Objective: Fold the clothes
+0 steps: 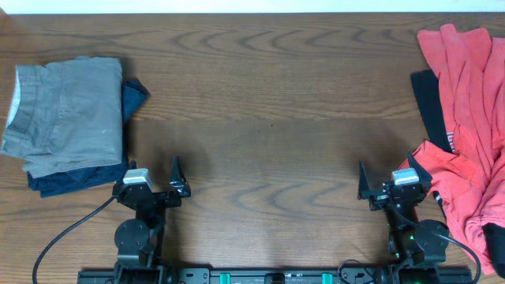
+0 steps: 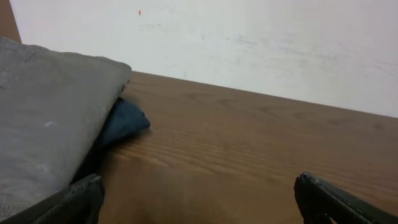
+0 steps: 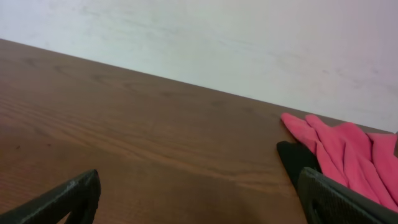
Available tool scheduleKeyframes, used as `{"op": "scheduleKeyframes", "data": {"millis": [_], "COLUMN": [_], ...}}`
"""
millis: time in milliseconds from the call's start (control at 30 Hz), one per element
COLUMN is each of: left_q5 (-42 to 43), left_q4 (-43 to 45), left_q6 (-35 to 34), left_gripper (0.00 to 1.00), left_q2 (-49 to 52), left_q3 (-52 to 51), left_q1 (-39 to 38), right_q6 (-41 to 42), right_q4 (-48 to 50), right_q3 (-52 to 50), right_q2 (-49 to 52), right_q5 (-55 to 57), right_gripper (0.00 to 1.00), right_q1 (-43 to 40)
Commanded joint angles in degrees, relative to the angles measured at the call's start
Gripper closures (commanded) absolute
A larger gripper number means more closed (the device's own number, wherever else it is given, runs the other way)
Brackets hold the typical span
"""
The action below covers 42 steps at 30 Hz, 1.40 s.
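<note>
Coral-red shirt (image 1: pixel 465 118) heaped at the tabletop's (image 1: pixel 268 102) right edge, unfolded. Left gripper (image 1: pixel 151 178) and right gripper (image 1: pixel 393 186) gape empty. Likely next: grasp the shirt.

No readable text, label or brand on anything in view

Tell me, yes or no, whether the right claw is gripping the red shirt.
No: the right claw stands open and empty, and the red shirt lies on the table off to its right.
</note>
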Motion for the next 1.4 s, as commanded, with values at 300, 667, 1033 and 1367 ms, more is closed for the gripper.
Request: {"op": "scheduleKeyframes", "data": {"millis": [300, 667, 1033, 1367], "left_q5": [-0.7, -0.7, -0.7, 0.5], "left_q4": [-2.8, -2.8, -2.8, -2.1], "left_q6": [-0.2, -0.2, -0.2, -0.9], "left_gripper": [0.02, 0.02, 0.02, 0.02], "left_q2": [-0.4, -0.4, -0.4, -0.4], "left_q3": [-0.8, -0.8, -0.8, -0.7], "left_q1": [0.2, 0.2, 0.2, 0.2], "right_q6": [-0.6, -0.6, -0.7, 10.1], "right_q4": [-0.2, -0.2, 0.0, -0.2], "right_q3": [-0.1, -0.1, -0.1, -0.1], "right_q2": [-0.1, -0.1, -0.1, 0.0], "right_q5": [0.2, 0.2, 0.2, -0.3], "right_gripper": [0.01, 0.01, 0.01, 0.01], "right_q1": [0.3, 0.3, 0.3, 0.3]}}
